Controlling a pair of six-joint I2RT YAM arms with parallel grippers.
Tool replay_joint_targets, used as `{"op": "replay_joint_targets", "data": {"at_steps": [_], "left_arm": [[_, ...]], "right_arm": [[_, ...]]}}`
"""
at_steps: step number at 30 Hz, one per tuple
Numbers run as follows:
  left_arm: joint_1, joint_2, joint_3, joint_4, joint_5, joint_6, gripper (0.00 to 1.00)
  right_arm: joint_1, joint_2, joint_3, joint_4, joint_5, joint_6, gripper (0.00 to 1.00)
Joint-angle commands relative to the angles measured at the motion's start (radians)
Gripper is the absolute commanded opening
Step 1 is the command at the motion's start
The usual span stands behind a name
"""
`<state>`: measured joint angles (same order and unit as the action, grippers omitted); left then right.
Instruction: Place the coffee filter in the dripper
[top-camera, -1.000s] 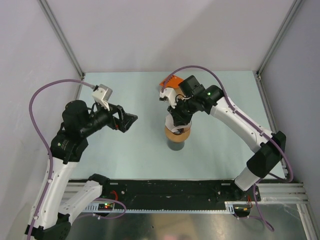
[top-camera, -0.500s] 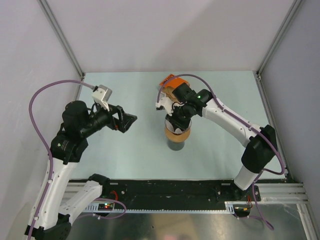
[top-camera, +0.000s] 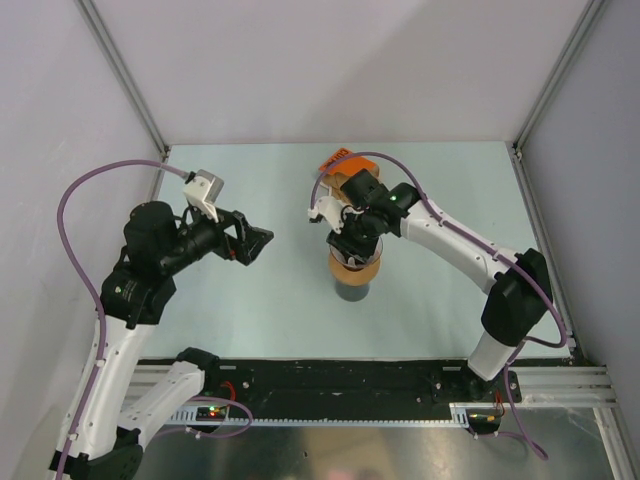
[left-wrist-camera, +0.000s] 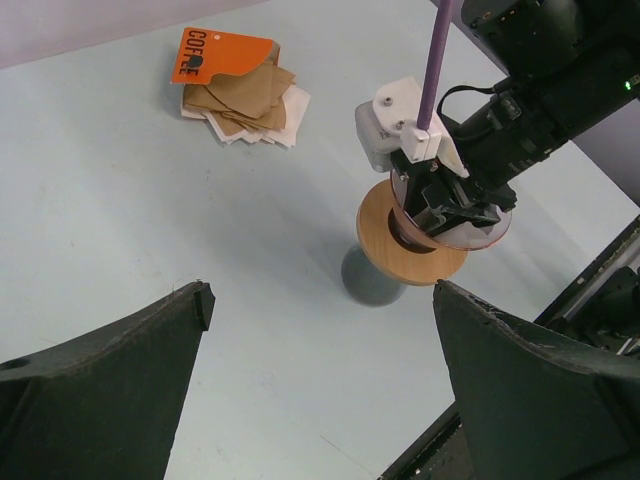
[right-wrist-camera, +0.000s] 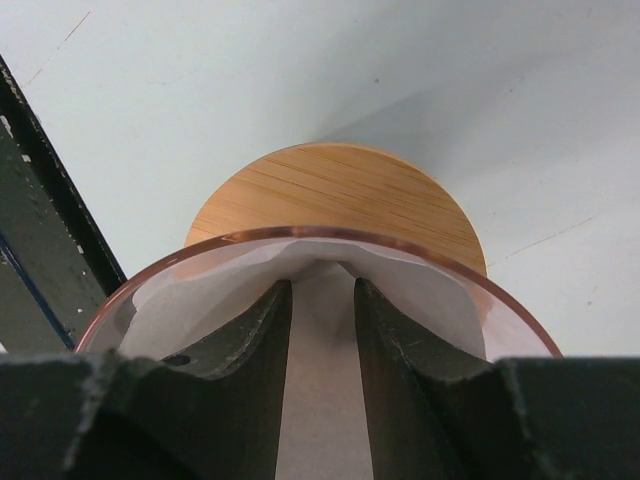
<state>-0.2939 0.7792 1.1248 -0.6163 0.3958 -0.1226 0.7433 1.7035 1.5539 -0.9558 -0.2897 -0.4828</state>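
Here, the right gripper (right-wrist-camera: 320, 285) is reaching down into the dripper (right-wrist-camera: 320, 232), its jaws standing narrowly apart with a strip of white paper showing in the gap. Whether the pads are pressing on that paper is not clear. The coffee filter (right-wrist-camera: 430, 295) is lying inside the clear funnel, spreading up against the wall on both sides and stopping just under the pinkish rim.

The paper is looking thin, light and limp, likely to crease or tear under a hard pinch. It is best taken by its upper edge or nudged down from inside. The funnel is perching on the tan wooden ring (right-wrist-camera: 340, 185), so a sideways push could be tipping the whole stack.

The right wrist view is the only one showing the filter against the funnel wall; from above, the gripper is covering the funnel's mouth. The left wrist view is giving what the top view also does: the ring sitting on a dark grey cup (left-wrist-camera: 372, 282) and, well apart across the table (left-wrist-camera: 120, 200), the orange pack (left-wrist-camera: 215, 55) lying on a fan of brown papers (left-wrist-camera: 250, 95). The top view alone is placing the left gripper (top-camera: 258, 243) — spread wide, holding nothing — off to the left of the stack.
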Motion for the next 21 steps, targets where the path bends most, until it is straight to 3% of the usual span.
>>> {"op": "replay_joint_targets", "data": {"at_steps": [1, 21], "left_arm": [[0.009, 0.002, 0.003, 0.009, -0.001, 0.024, 1.0], [0.01, 0.058, 0.042, 0.009, 0.026, 0.053, 0.98]], "right_arm": [[-0.003, 0.016, -0.005, 0.0, 0.017, 0.001, 0.39], [-0.01, -0.084, 0.196, -0.141, -0.051, -0.002, 0.44]]}}
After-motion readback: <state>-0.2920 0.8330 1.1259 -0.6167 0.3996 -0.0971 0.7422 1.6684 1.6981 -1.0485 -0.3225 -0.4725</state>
